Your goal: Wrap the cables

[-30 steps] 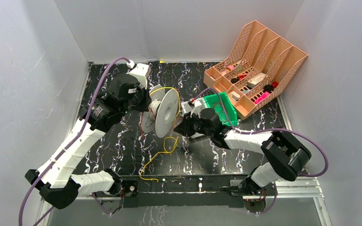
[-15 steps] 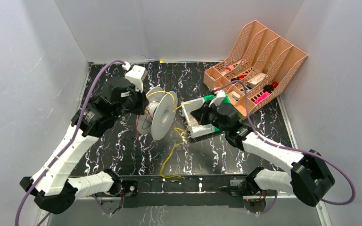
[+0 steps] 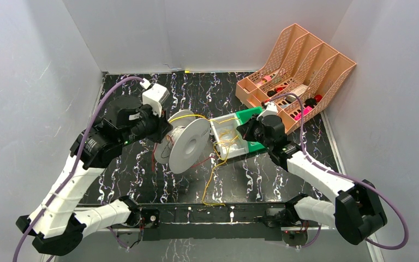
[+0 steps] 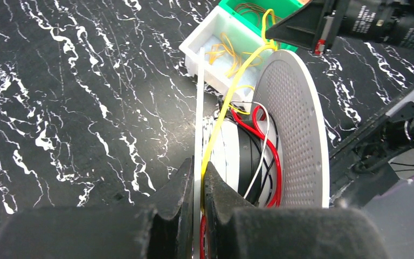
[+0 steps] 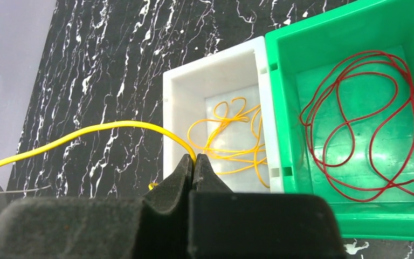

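A white round spool (image 3: 185,145) is held on edge at the table's middle. My left gripper (image 3: 163,130) is shut on its left flange (image 4: 200,108), with a yellow cable (image 4: 236,81) pinched alongside it. Red, white and black wires lie on the spool core (image 4: 248,156). The yellow cable runs from the spool to my right gripper (image 5: 194,159), which is shut on it (image 5: 102,128) over the white bin's edge. In the top view the right gripper (image 3: 241,131) is beside the bins, and the cable's loose end (image 3: 209,183) hangs down to the table's front.
A white bin (image 5: 210,62) holds several more yellow cables (image 5: 232,141). A green bin (image 5: 280,70) next to it holds thin dark red wires (image 5: 356,108). A peach file organiser (image 3: 300,65) stands at the back right. Grey walls enclose the table.
My right gripper has moved right and back to the bins, drawing the yellow cable across. The spool has tilted and come nearer. The cable's loose end has shifted right.
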Tool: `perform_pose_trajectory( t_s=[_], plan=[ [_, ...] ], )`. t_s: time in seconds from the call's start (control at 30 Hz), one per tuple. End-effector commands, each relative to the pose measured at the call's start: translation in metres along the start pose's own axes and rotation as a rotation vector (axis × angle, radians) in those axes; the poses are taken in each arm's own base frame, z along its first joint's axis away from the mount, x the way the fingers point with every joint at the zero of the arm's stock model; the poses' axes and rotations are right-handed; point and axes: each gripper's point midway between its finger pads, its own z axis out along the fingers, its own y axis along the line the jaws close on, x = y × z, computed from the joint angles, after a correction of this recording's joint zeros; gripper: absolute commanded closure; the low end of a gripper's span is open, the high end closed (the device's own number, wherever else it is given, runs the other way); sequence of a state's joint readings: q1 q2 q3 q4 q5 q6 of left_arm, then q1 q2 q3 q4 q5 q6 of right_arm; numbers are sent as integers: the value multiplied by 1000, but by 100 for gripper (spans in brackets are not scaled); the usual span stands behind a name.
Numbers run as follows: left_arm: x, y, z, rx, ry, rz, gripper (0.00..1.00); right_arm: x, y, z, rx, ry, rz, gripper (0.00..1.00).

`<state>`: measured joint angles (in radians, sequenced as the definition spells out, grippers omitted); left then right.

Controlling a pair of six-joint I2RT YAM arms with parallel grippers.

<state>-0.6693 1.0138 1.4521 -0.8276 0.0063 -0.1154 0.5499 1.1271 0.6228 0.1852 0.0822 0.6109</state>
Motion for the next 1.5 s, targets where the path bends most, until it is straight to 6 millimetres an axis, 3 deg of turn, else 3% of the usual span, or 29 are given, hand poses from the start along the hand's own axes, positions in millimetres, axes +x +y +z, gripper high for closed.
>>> perform_pose_trajectory(
  t_s=[0.0,0.23,0.5,1.07,1.37,1.47],
  plan=[
    [-27,-20,-23,110,-116,-12,100,6,2,0,-41,2,20,100],
    [-37,-40,-26,214,-142,-51,100,43,2,6,-100,131,5,100],
    [-55,-39,-24,198,-224,-143,100,70,12,1,-210,188,1,100],
    [-110,-22,-53,122,-506,-326,100,95,95,-17,-488,182,11,100],
    [-128,-5,-63,48,-612,-380,100,102,136,-40,-660,194,39,98],
    [-132,-4,-62,44,-627,-388,100,105,146,-48,-699,194,33,93]
  ],
)
